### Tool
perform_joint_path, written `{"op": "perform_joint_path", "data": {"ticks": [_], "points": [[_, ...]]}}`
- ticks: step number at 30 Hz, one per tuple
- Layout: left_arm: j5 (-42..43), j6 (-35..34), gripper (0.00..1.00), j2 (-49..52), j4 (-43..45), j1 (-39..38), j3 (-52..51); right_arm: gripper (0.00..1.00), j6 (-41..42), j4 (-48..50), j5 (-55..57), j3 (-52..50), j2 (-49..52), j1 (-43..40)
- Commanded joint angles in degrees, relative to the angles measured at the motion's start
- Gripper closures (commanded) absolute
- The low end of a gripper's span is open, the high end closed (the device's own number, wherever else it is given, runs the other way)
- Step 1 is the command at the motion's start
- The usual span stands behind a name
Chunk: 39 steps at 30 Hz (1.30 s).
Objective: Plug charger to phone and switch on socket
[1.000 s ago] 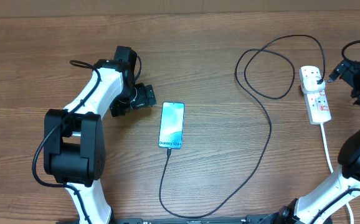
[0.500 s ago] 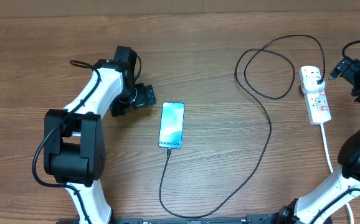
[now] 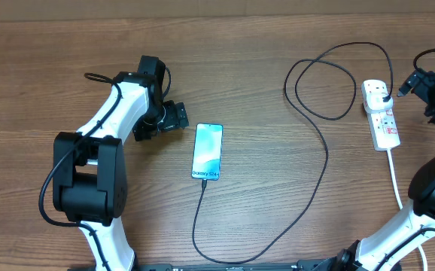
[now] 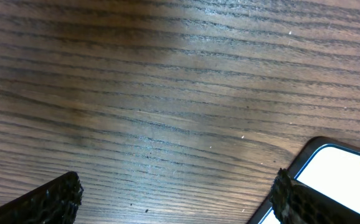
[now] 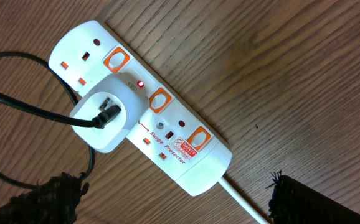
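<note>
While the left gripper [image 4: 174,202] beside the phone [image 4: 332,183] and the right gripper [image 5: 180,196] near the socket [image 5: 189,152] both spread wide, that light rigid strip likely skids; press its switch [image 5: 161,98] straight down.

Charger [image 3: 327,162] loops crowd left of socket [image 3: 381,114]; approach from above open

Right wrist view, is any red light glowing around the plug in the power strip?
Yes, a small red light glows at the upper edge of the white plug seated in the socket.
</note>
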Motion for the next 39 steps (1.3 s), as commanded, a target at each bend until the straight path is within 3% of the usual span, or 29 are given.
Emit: {"op": "perform_joint_path", "data": {"ticks": [1,13,22,39], "points": [[-0.5,-0.2,0.00,-1.0,0.0,-0.3,0.9,0.00,-0.1,0.2,-0.1,1.1,-1.3,0.0],[-0.5,-0.2,0.00,-17.0,0.0,-1.3,0.9,0.00,-0.1,0.2,-0.1,1.1,-1.3,0.0],[-0.5,-0.2,0.00,-23.4,0.0,-1.3,0.9,0.00,-0.1,0.2,-0.1,1.1,-1.3,0.0],[-1.8,0.2,0.01,-25.4,0.1,-2.3,-4.7,0.00,-0.1,0.2,-0.1,1.1,-1.3,0.0]]}}
